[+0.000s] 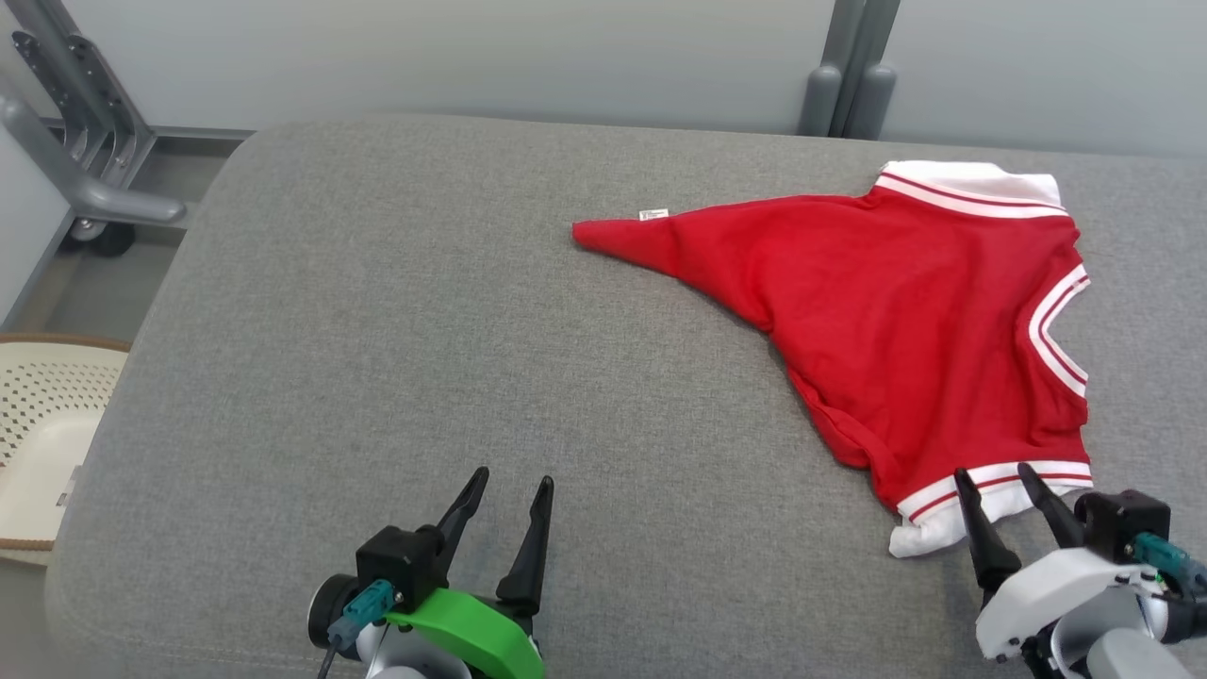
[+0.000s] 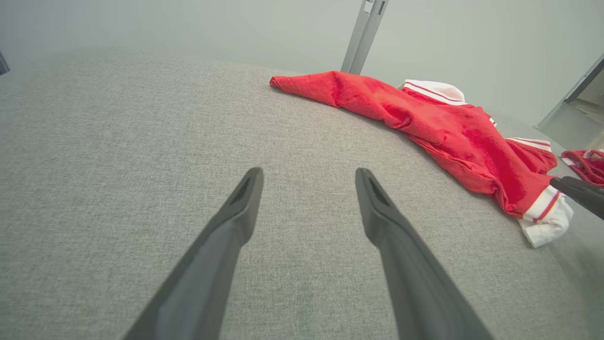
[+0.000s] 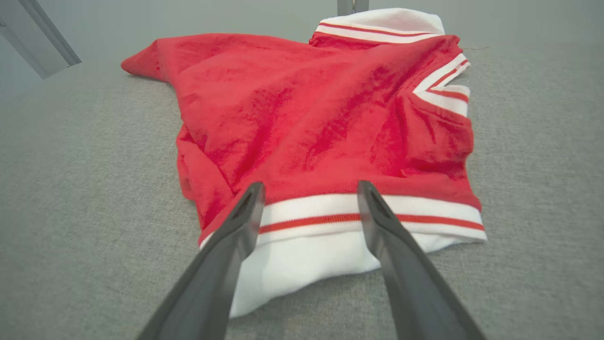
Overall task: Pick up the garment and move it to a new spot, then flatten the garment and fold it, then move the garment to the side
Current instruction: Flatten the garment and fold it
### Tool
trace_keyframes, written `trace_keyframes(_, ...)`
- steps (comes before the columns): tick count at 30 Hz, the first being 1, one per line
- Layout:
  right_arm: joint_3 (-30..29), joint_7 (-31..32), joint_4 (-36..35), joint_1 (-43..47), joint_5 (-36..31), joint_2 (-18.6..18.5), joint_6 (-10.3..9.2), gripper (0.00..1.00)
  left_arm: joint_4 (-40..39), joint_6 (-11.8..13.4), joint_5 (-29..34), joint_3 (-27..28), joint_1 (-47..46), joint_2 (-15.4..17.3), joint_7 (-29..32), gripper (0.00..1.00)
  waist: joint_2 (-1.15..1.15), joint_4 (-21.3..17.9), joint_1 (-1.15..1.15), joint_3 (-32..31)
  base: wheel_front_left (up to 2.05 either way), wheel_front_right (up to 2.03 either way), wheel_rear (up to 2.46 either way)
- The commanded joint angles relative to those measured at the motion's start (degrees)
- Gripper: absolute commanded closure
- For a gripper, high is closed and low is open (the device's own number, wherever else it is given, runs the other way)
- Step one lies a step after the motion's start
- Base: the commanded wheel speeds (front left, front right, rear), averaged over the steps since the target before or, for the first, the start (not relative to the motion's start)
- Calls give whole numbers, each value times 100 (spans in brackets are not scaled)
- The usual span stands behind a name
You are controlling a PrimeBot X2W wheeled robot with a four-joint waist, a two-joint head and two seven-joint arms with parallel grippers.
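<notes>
The garment (image 1: 896,321), a bright red shirt with white striped trim, lies crumpled on the grey padded surface (image 1: 396,311) at the right, one corner stretched out to the left with a small white label. My right gripper (image 1: 992,479) is open, its fingertips over the near white sleeve cuff; in the right wrist view the garment (image 3: 321,123) spreads ahead, and the right gripper (image 3: 310,189) holds nothing. My left gripper (image 1: 514,483) stands open over bare surface at the lower left, well apart from the shirt. In the left wrist view the left gripper (image 2: 309,174) points at bare surface.
A cream perforated basket (image 1: 42,415) sits off the left edge. A grey metal frame (image 1: 85,160) stands at the back left, and posts (image 1: 849,75) at the back. A darker red bundle (image 2: 587,163) lies at the far right of the left wrist view.
</notes>
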Motion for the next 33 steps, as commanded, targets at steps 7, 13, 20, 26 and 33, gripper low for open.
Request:
trace_keyframes(7, 164, -14, -458, 763, -157, 304, -5, 0, 53, -41, 40, 68, 151, 23, -1, 0, 0, -177, 0, -246, 0, 0, 0)
trace_keyframes(13, 384, -14, -288, 754, -78, 446, -5, 0, 62, -59, 54, 36, 165, 23, -1, 0, 0, -175, 0, -283, 0, 0, 0)
trace_keyframes(20, 352, -14, 265, 461, 23, 618, -4, 0, 103, -67, 77, 63, 180, 23, -1, 0, 0, -45, 0, -229, 0, 0, 0)
trace_keyframes(26, 155, -14, 532, 161, 120, 781, -4, 91, 96, -74, 90, 87, 177, 23, 0, 0, 0, -13, 0, -160, 0, 0, 0)
trace_keyframes(33, -181, -14, 514, 156, 30, 457, -5, 100, 85, -70, 47, 135, 239, 22, 0, 0, 0, -162, 0, -218, 0, 0, 0)
